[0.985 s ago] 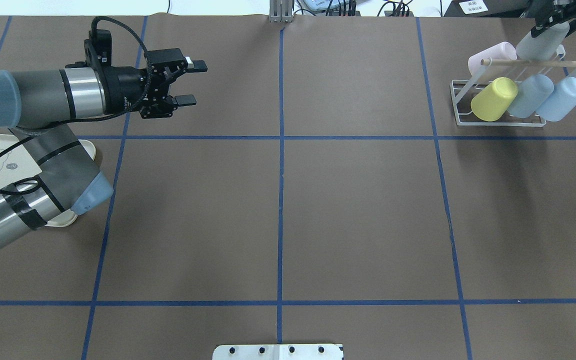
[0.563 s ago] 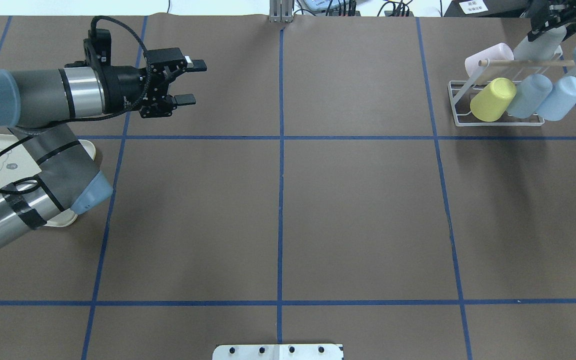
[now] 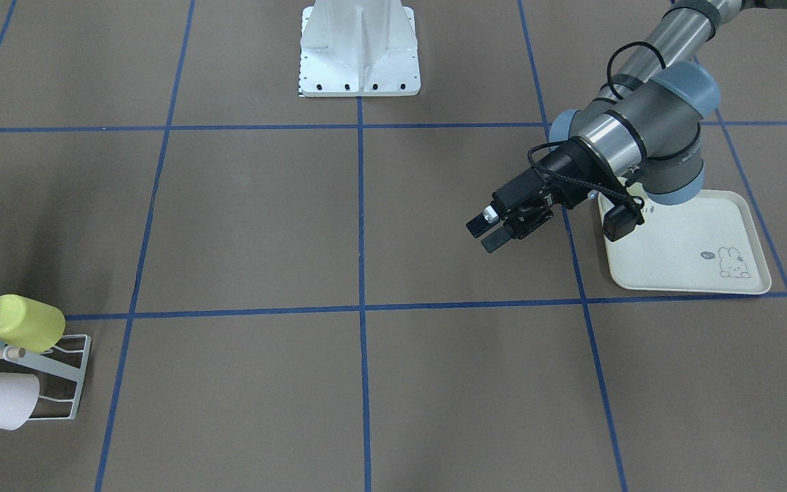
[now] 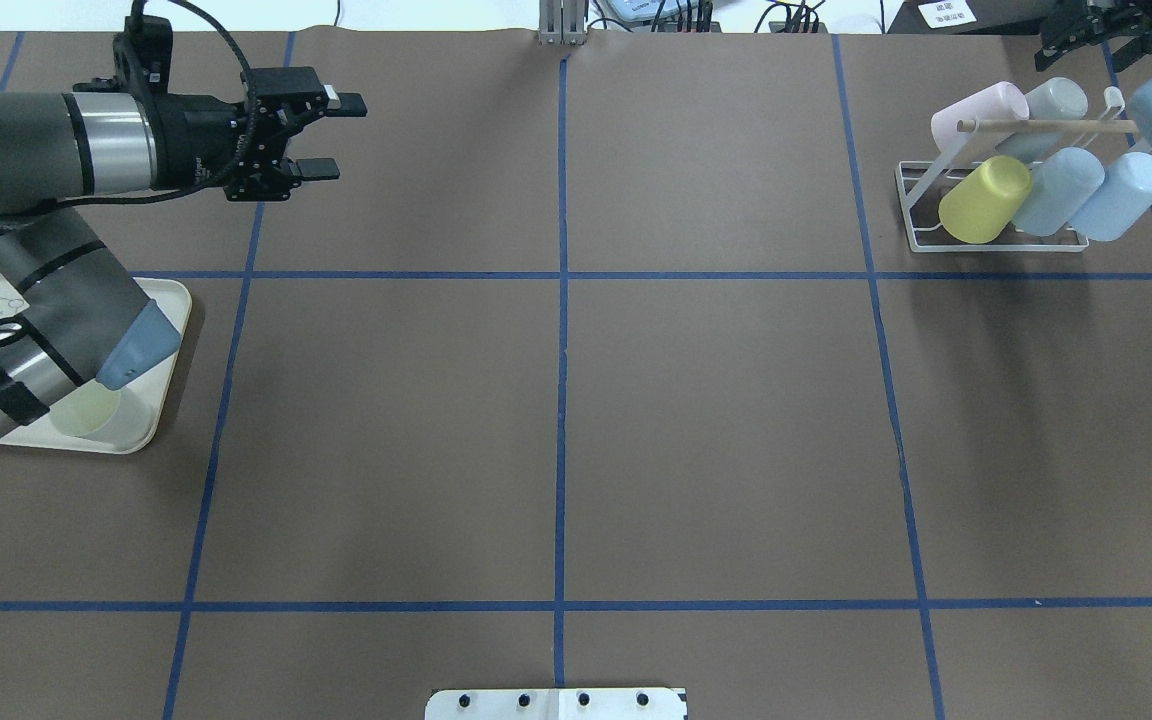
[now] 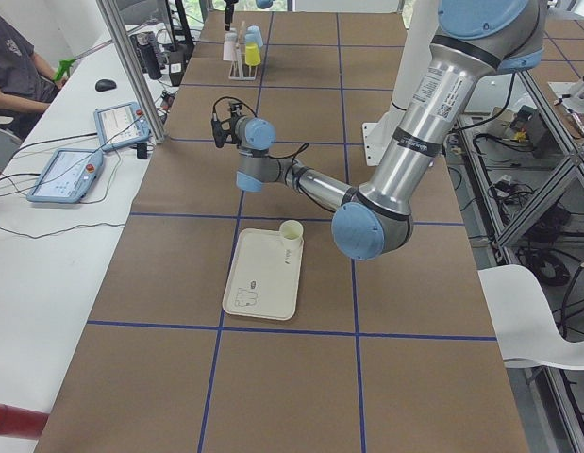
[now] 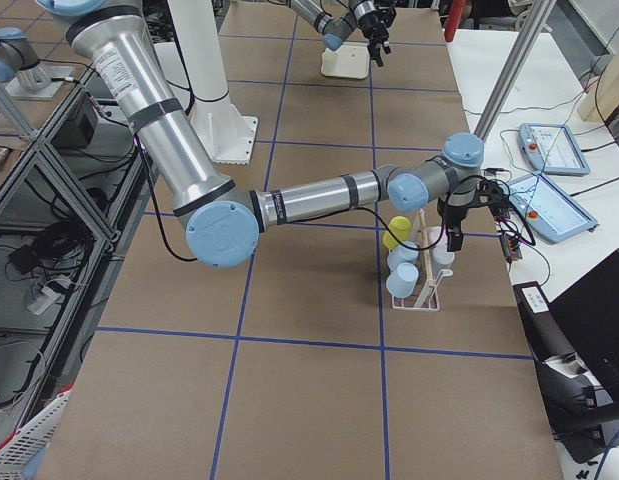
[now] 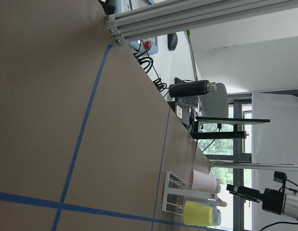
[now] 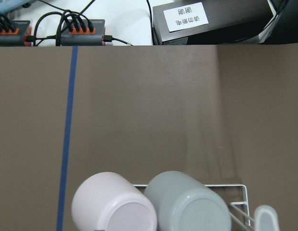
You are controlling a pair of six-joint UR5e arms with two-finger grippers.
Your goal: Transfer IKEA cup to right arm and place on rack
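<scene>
A grey IKEA cup (image 4: 1051,100) sits mouth-down on the back row of the white wire rack (image 4: 911,195), next to a pink cup (image 4: 981,108); the right wrist view shows both bottoms, grey cup (image 8: 187,202). My right gripper (image 4: 1086,38) hovers just beyond the rack at the far right corner, open and apart from the cup. Over the far left of the table, my left gripper (image 4: 341,137) is open and empty. Another pale cup (image 4: 86,410) stands upright on the cream tray (image 4: 161,400), partly under my left arm.
A yellow cup (image 4: 986,198) and two pale blue cups (image 4: 1061,190) fill the rack's front row under the wooden dowel (image 4: 1046,126). Cables and boxes lie beyond the table's far edge. A seated person and tablets (image 5: 65,175) are at a side desk.
My right gripper let go of the grey cup on the rack and drew back. My left arm swung left and toward the far edge, uncovering the cup on the tray.
</scene>
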